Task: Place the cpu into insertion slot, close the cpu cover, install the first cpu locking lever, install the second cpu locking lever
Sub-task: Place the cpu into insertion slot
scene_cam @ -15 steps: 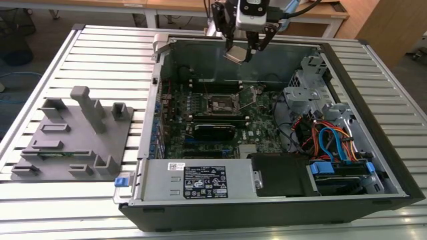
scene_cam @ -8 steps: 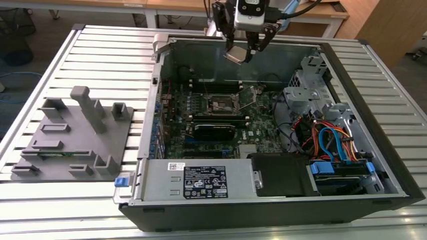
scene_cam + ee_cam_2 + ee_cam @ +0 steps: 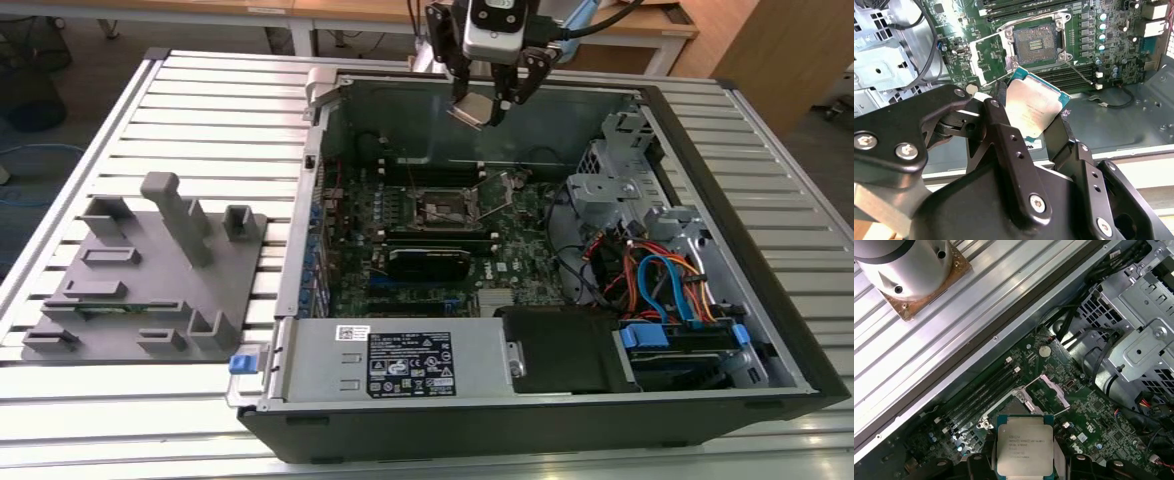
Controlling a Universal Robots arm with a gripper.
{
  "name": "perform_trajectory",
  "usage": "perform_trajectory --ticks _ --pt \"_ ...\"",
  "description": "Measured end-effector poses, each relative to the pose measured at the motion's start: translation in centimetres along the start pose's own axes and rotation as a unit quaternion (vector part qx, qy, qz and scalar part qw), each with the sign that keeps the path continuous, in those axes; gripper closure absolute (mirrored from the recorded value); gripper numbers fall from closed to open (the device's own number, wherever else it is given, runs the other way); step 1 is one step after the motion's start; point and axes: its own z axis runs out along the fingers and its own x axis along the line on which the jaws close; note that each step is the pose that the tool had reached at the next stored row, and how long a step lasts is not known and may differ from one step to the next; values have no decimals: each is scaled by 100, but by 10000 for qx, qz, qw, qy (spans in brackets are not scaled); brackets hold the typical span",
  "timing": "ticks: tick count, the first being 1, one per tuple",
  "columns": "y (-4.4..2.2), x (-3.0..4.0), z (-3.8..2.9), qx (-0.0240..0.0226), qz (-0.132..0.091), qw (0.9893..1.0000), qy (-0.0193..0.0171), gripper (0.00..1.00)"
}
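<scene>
On the exterior view's left, a grey moulded fixture [image 3: 147, 270] lies on the slatted table [image 3: 200, 90], beside the open computer case [image 3: 534, 420]. Above the case's far wall hangs the gripper [image 3: 483, 100]. Its fingers [image 3: 1000, 127] are clamped wide apart on two opposite edges of the cpu [image 3: 1034, 107], which is tilted in the air, well above the board, with its silver top facing the second wrist view. Below it, on the green motherboard, the insertion slot [image 3: 1035, 44] lies bare, its dark contacts showing. The cpu cover [image 3: 976, 62] stands open just beside the slot, seemingly folded back over the board, though its exact angle is hard to judge. Farther right sit a metal drive cage [image 3: 607, 190] and coloured cables [image 3: 661, 280].
</scene>
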Motion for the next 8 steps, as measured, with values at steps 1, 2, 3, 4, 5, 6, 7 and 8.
perform_trajectory --ticks 1,2,3,4,5,6,7,8 --pt "0 0 0 0 9 10000 -1 46" --pt "0 0 0 0 12 10000 -1 46" --pt "0 0 0 0 13 10000 -1 46" --pt "0 0 0 0 14 10000 -1 46" --pt "0 0 0 0 14 10000 -1 46" --pt "0 0 0 0 15 10000 -1 46" --pt "0 1 0 0 16 10000 -1 46" --pt "-2 2 0 -1 16 10000 -2 46"
